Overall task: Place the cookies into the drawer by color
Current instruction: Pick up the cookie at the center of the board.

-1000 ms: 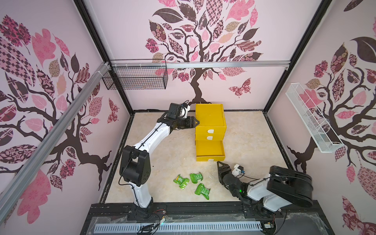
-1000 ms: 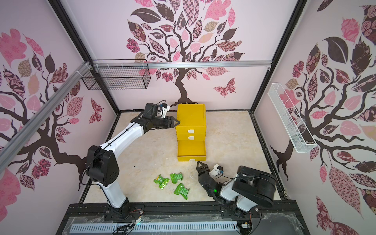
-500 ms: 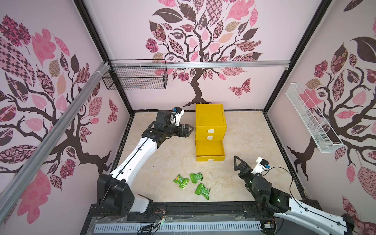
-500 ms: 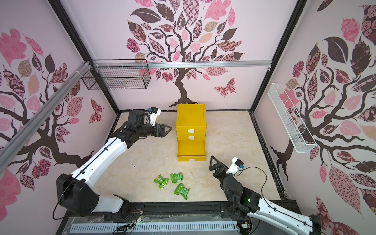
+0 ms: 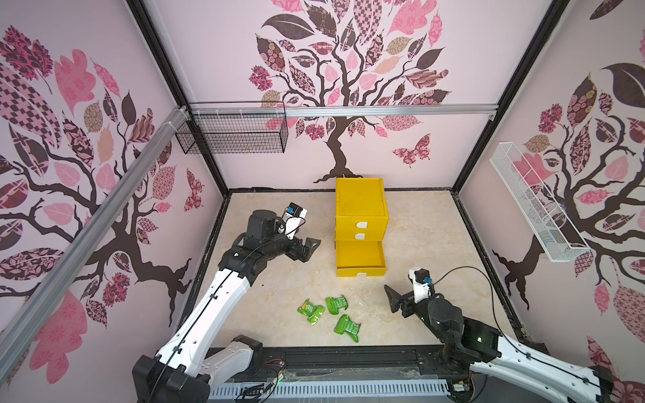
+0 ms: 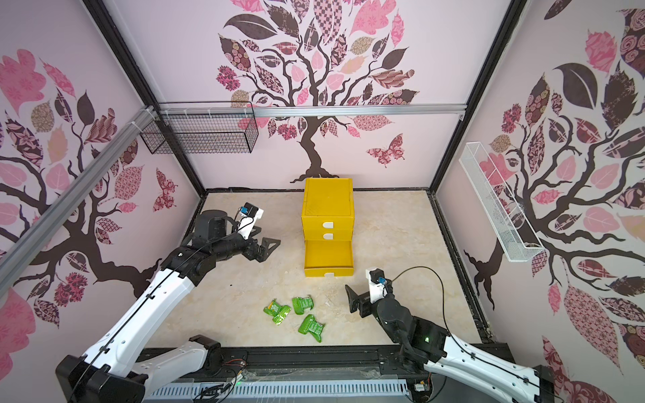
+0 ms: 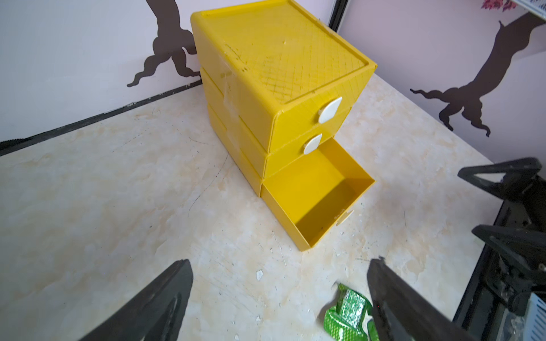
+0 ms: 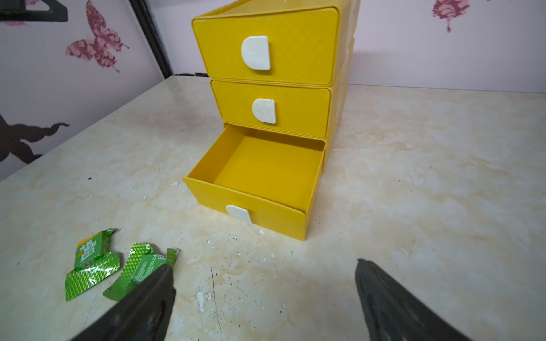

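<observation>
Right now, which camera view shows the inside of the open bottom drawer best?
The right wrist view: it looks straight into the open bottom drawer, showing most of its bare floor. The left wrist view sees it from a corner, partly shadowed. Both top views show it from above, but small.

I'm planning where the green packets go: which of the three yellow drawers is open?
The bottom drawer: it is pulled out toward the front, its inside showing bare, while the middle drawer and top drawer above it sit shut.

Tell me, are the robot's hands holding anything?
No. The left gripper and right gripper are both open and empty; the green cookies lie on the table.
</observation>
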